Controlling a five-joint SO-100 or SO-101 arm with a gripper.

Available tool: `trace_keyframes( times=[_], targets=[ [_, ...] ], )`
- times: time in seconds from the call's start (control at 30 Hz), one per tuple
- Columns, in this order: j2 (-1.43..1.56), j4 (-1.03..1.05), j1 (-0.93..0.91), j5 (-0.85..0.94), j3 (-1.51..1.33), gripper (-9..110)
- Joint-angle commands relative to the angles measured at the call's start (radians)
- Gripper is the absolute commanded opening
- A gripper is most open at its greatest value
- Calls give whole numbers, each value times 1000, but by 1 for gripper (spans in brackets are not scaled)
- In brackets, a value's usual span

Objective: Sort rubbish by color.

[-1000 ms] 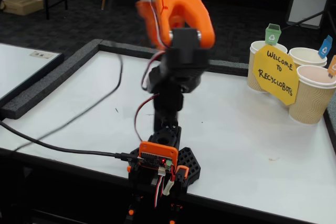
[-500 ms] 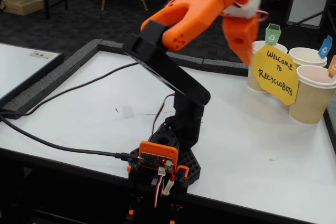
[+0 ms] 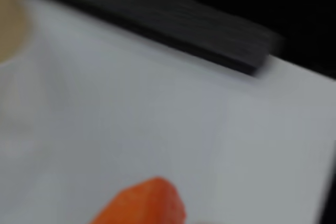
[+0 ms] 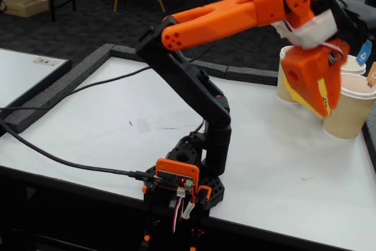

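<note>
The orange arm (image 4: pixel 217 16) is being held stretched out to the right in the fixed view, with the hand (image 4: pixel 320 101) pointing down in front of the beige cups (image 4: pixel 352 107) and partly covering the yellow sign (image 4: pixel 305 99). Whether the hand is wide or narrow cannot be told, and nothing is seen held in it. In the blurred wrist view only an orange fingertip (image 3: pixel 144 203), the white table (image 3: pixel 157 108), a dark border strip (image 3: pixel 157 17) and part of a beige cup are being shown. No rubbish wad is being shown in either view.
</note>
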State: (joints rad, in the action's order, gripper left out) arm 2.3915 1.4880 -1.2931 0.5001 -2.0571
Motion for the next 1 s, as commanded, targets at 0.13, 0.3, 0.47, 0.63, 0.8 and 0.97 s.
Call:
trace_keyframes(
  times=[0.13, 0.3, 0.47, 0.63, 0.8, 0.97],
  targets=[
    [6, -31, -193, 2, -2, 0],
    [8, -25, -172, 2, -8, 0],
    [8, -21, -86, 2, -18, 0],
    [8, -15, 98, 3, -20, 0],
    [8, 6, 302, 25, -26, 0],
    [9, 6, 485, 25, -26, 0]
  ],
)
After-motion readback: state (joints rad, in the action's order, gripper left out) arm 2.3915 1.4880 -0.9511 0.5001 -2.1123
